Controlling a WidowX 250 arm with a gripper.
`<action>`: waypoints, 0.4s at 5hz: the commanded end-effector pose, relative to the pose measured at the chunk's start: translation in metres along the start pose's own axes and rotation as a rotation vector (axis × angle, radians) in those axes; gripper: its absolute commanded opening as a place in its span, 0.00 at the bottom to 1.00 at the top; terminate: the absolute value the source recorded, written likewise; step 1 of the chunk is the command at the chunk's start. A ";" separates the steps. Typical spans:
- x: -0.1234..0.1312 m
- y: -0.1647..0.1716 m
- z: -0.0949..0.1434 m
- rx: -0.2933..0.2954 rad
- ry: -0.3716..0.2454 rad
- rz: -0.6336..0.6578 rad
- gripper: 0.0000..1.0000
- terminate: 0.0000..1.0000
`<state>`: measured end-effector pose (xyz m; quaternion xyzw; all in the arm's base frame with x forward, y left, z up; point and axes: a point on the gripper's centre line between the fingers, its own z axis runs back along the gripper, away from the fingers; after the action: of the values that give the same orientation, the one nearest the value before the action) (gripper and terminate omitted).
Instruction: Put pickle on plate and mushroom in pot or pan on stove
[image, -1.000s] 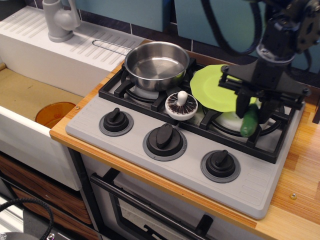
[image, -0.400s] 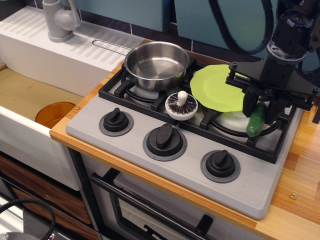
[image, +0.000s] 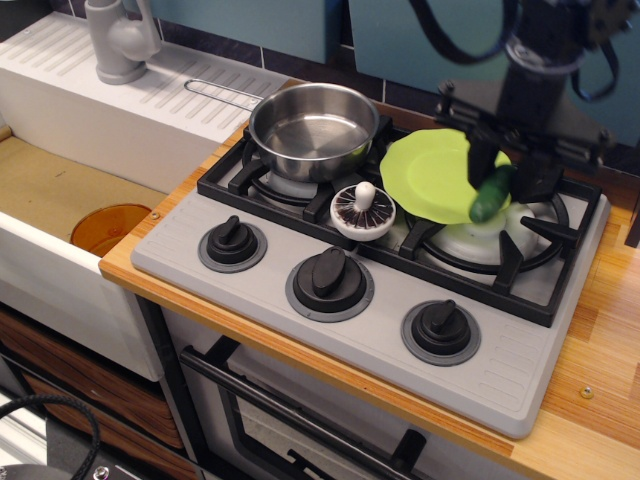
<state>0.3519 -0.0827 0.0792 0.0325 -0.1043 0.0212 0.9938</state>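
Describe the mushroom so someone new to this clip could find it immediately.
Start at the grey stove, then find the steel pot on its back-left burner. Just in front of the pot, on the grate, lies the mushroom, stem up. Its white knob over dark ribbed gills distinguishes it from the black control knobs.

Pincer gripping pickle over plate edge, mushroom beside pot

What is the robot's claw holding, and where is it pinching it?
The gripper holds the pickle, pinched near its upper end; its lower end hangs free over the plate.
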 end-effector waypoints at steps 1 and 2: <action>0.036 0.027 0.018 -0.020 -0.081 -0.048 0.00 0.00; 0.039 0.034 0.007 -0.037 -0.088 -0.057 0.00 0.00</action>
<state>0.3782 -0.0475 0.0801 0.0168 -0.1245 -0.0091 0.9920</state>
